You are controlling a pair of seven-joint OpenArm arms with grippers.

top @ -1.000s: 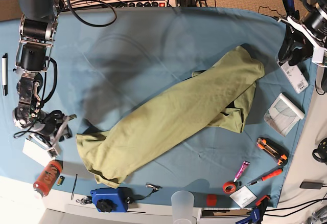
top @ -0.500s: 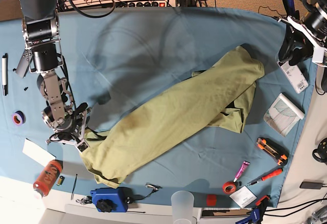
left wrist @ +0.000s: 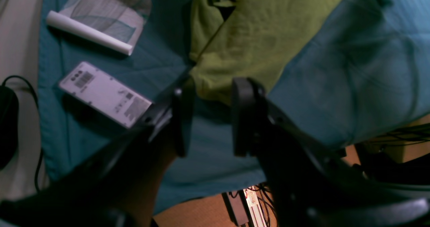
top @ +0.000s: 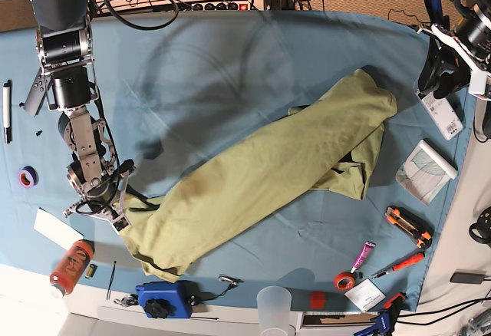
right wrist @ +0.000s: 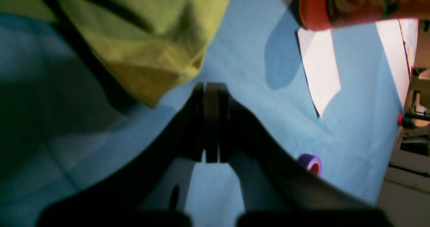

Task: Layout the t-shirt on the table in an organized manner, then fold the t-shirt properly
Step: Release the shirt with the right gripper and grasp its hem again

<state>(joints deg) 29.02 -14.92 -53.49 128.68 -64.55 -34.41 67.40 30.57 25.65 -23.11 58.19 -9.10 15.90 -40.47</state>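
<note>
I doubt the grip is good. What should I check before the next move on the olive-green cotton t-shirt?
1. Right gripper gripping the olive-green cotton t-shirt: not ok; jaws shut, fabric corner lies beside them.
2. Left gripper ready: ok; open, nothing between the jaws.
3. T-shirt laid flat: not ok; bunched diagonally on the light-blue cloth table.
4. Orange bottle apart from t-shirt: ok.

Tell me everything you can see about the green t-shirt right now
The t-shirt is plain olive-green soft fabric, bunched into a long diagonal strip on the table, not spread flat. Folds and a dark opening show near its far end. The right gripper is shut beside its near corner, apparently empty; the left gripper hovers open above the other end.
</note>
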